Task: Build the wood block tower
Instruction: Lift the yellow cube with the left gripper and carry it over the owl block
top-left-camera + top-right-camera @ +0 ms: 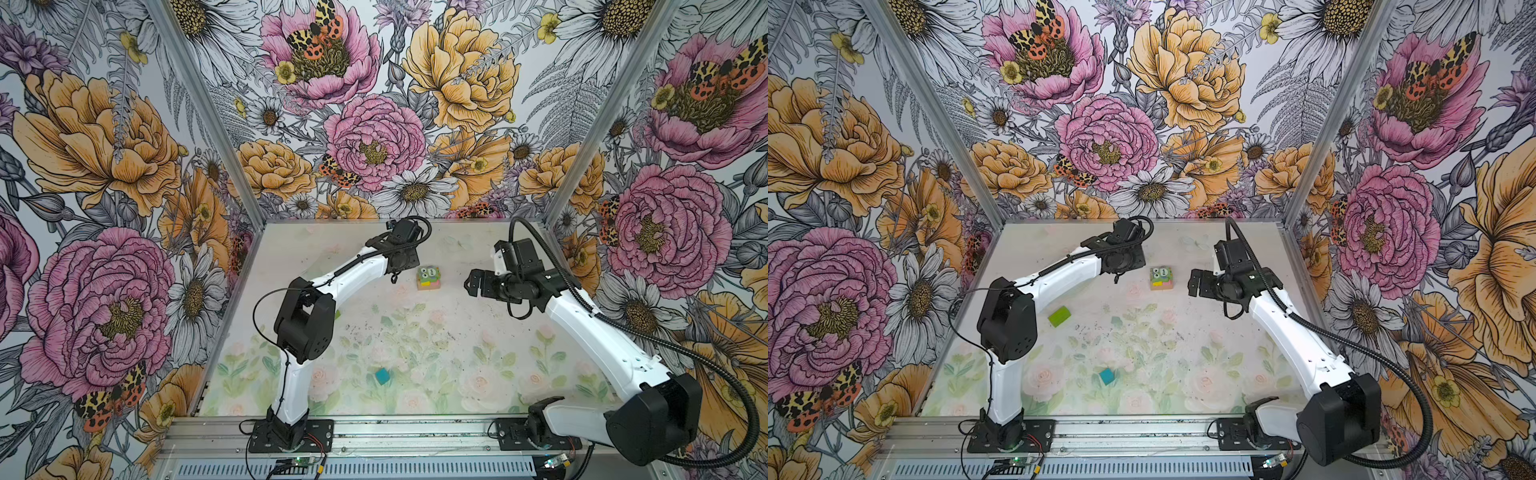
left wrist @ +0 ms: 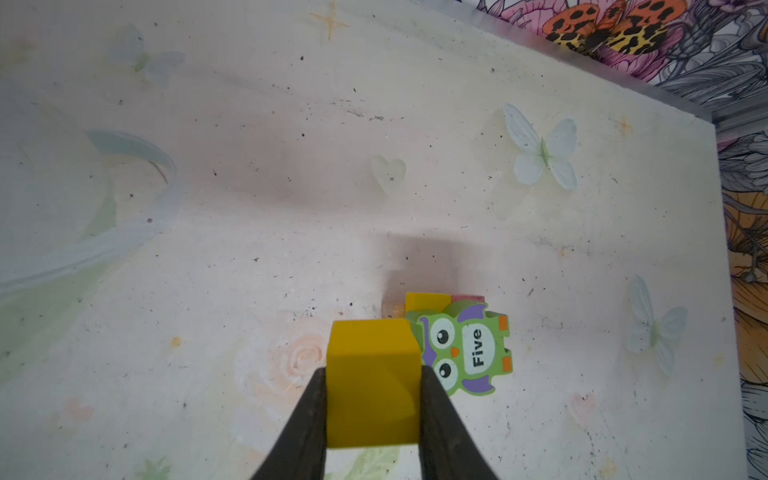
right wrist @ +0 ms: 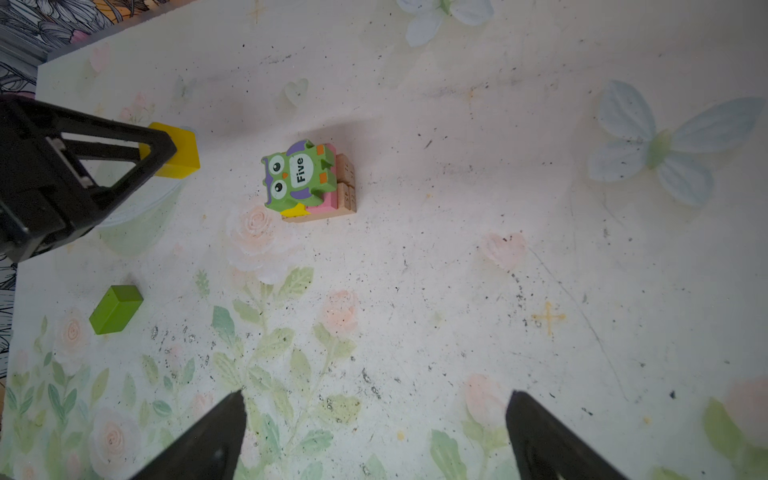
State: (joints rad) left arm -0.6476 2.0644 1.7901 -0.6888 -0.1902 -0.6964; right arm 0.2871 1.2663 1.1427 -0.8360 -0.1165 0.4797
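Observation:
My left gripper (image 2: 374, 370) is shut on the yellow cube (image 2: 372, 386), held a little above the table just left of the wood block tower (image 1: 429, 283). The tower is a low stack of tan planks (image 3: 347, 183), a pink slab (image 3: 322, 203) and a yellow bar (image 3: 296, 211), with a green owl figure (image 3: 297, 174) lying on top. Right of the tower my right gripper (image 3: 376, 392) stands open and empty. A lime green block (image 1: 1059, 316) lies loose near the left arm's elbow. The teal cube (image 1: 382, 375) sits towards the front.
The flowered walls close the table (image 1: 457, 345) on three sides, with the back edge just behind the tower. The left arm's elbow (image 1: 305, 320) hangs over the lime green block in a top view.

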